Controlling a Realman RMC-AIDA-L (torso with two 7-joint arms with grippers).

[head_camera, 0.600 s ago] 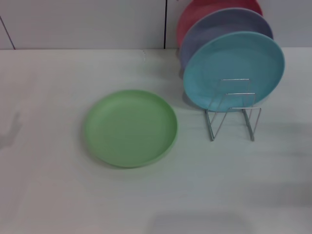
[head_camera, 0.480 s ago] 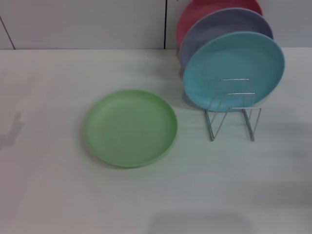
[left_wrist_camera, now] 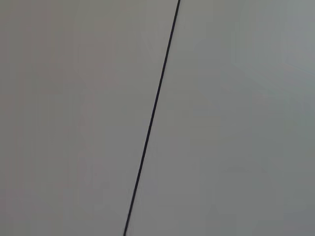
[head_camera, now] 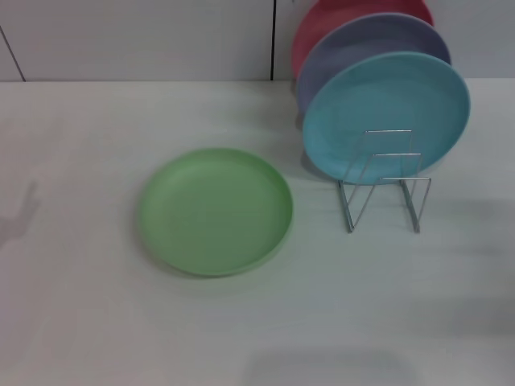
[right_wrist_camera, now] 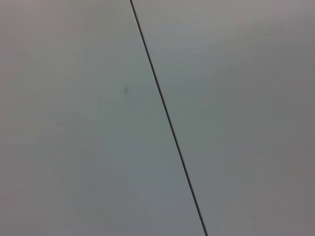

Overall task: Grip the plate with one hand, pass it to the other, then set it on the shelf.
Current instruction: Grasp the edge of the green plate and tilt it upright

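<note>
The light-green plate point(head_camera: 216, 211) lies flat on the white table, left of centre in the head view. The shelf point(head_camera: 385, 183), a small silver wire rack, stands to its right. Three plates stand upright in the rack's rear slots, while its front loops hold nothing. Neither gripper appears in any view. Both wrist views show only a plain grey panel with a thin dark seam.
In the rack, from front to back, stand a turquoise-blue plate point(head_camera: 386, 117), a lavender plate point(head_camera: 358, 48) and a red plate point(head_camera: 322, 24). A white wall runs behind the table point(head_camera: 96, 305). A faint shadow falls on the table at the far left.
</note>
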